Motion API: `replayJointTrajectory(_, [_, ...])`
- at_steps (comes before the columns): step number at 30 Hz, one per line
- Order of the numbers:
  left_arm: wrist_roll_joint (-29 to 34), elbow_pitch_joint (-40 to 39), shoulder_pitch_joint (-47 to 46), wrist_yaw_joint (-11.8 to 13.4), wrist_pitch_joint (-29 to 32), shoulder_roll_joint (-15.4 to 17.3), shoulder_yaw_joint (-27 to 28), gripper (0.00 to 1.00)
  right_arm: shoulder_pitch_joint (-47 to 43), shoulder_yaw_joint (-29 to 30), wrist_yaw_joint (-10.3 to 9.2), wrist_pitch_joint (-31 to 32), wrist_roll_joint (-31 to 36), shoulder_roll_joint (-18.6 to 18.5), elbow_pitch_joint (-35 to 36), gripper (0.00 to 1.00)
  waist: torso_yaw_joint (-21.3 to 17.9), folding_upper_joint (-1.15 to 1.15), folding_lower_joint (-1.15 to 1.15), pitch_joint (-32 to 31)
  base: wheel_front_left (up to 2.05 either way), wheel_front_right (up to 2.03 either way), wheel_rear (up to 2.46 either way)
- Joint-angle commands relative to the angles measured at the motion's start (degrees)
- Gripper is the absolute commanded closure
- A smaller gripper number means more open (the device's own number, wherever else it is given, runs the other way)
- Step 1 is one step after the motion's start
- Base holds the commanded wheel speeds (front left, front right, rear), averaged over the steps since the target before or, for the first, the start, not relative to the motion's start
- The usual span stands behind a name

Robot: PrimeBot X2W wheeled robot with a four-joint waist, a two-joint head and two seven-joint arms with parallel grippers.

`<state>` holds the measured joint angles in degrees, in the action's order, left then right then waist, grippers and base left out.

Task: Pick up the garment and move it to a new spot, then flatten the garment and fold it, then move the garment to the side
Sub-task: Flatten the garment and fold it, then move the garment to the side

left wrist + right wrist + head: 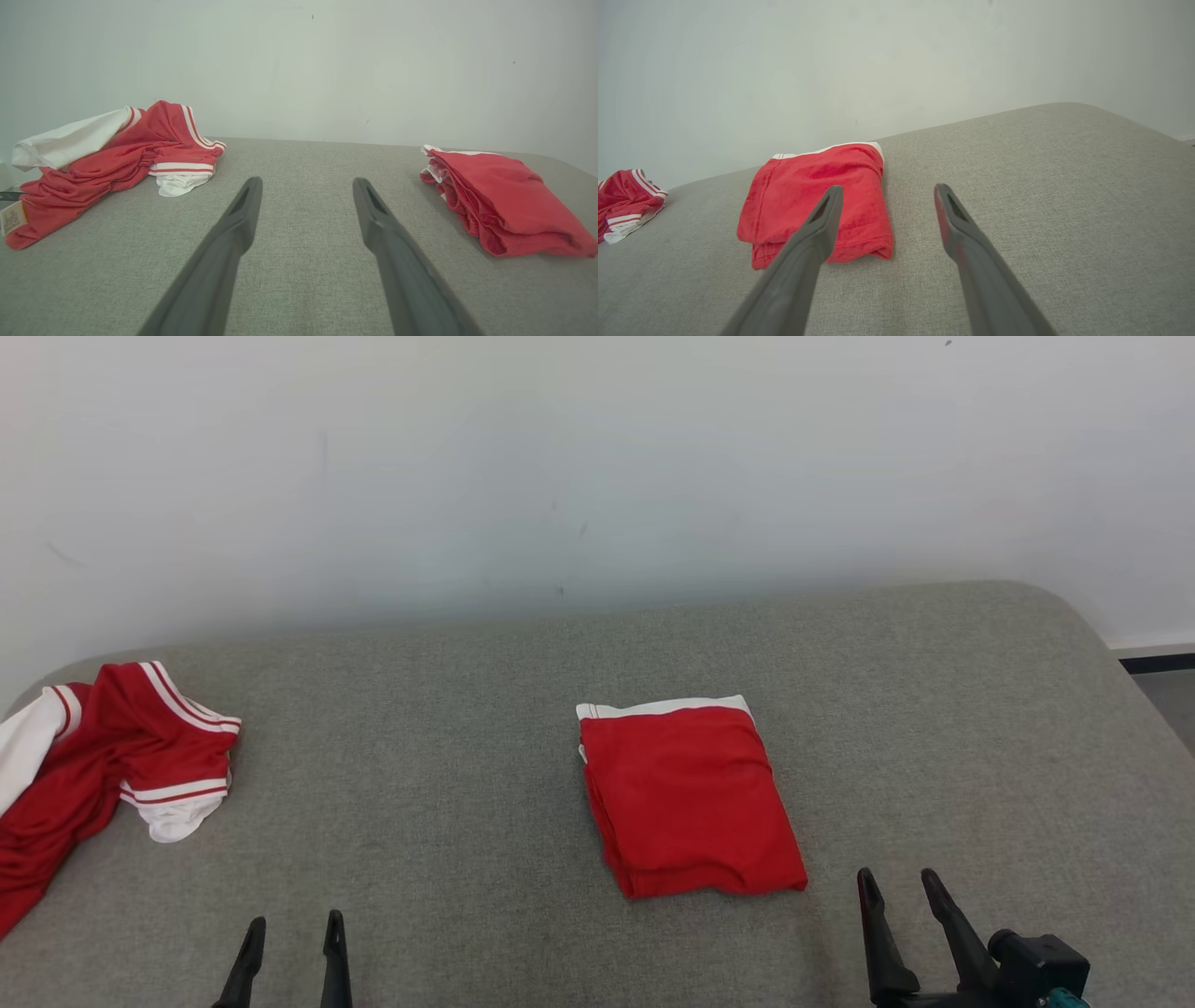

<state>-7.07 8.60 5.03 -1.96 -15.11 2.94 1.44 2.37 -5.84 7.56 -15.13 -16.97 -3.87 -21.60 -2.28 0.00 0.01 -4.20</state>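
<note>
Lying folded: we found the garment (689, 798) mid-cushion (448, 756), its white band (665, 707) toward the wall (597, 476).
Bearing: it lay ahead and left of the right gripper (898, 882), near but apart; our left gripper (295, 924) sat well apart.
Long axis: near edge to wall, slightly tilted.
Nearer arm: the right, we judged.
Grip state: both grippers spread, empty.
Count: one folded garment, one crumpled jersey (112, 756), two grippers.

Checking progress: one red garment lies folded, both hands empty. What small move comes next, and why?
Probably ease the right hand forward and left to the near edge of the folded garment. It lies neatly folded, so only moving it aside seems left, and that open hand sits just off its near right corner.
</note>
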Motion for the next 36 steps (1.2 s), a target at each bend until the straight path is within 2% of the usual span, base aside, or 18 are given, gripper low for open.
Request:
replayJointTrajectory(1, [0.2,0.2,-0.7,0.1,-0.1,0.0,0.0,0.0,-0.3,0.5,-0.15,0.0,0.2,0.2,0.1,0.0,-0.1,0.0,-0.01,0.2,0.0,0.0,0.0])
replayJointTrajectory(12, [0.3,-0.1,-1.1,-0.1,-0.1,0.0,-0.5,0.0,-0.4,1.8,-0.15,0.0,1.3,0.7,-0.1,0.0,0.8,0.0,-0.01,1.0,0.0,0.0,0.0])
replayJointTrajectory(20, [-0.4,0.3,-1.6,-0.2,-0.1,-0.1,-1.4,0.0,1.3,2.5,-0.15,1.2,1.5,0.5,-1.4,0.0,3.4,0.0,-0.01,1.7,0.0,0.0,0.0])
replayJointTrajectory(25, [-0.7,-0.6,-2.1,-0.3,-0.1,0.0,-2.3,0.0,6.6,3.5,-0.15,7.6,-0.8,-1.1,-3.3,0.0,6.0,0.0,-0.01,2.5,0.0,0.0,0.0])
replayJointTrajectory(29, [-0.8,-1.0,-2.4,-0.8,-0.1,0.0,-2.8,0.0,13.3,4.2,-0.15,15.8,-1.2,-3.2,-7.1,0.0,8.3,0.0,-0.01,3.3,0.0,0.0,0.0])
replayJointTrajectory(32, [-1.1,-1.1,-3.2,-0.9,-0.1,-0.1,-3.4,0.0,18.5,3.0,-0.15,21.7,1.3,-5.9,-10.8,0.0,10.3,0.0,-0.01,4.5,0.0,0.0,0.0])
replayJointTrajectory(36, [-1.5,-1.3,-4.3,-0.8,-0.1,-0.1,-4.4,0.0,24.1,4.0,-0.15,29.2,2.9,-7.1,-17.1,0.0,12.9,0.0,-0.01,6.0,0.0,0.0,0.0])
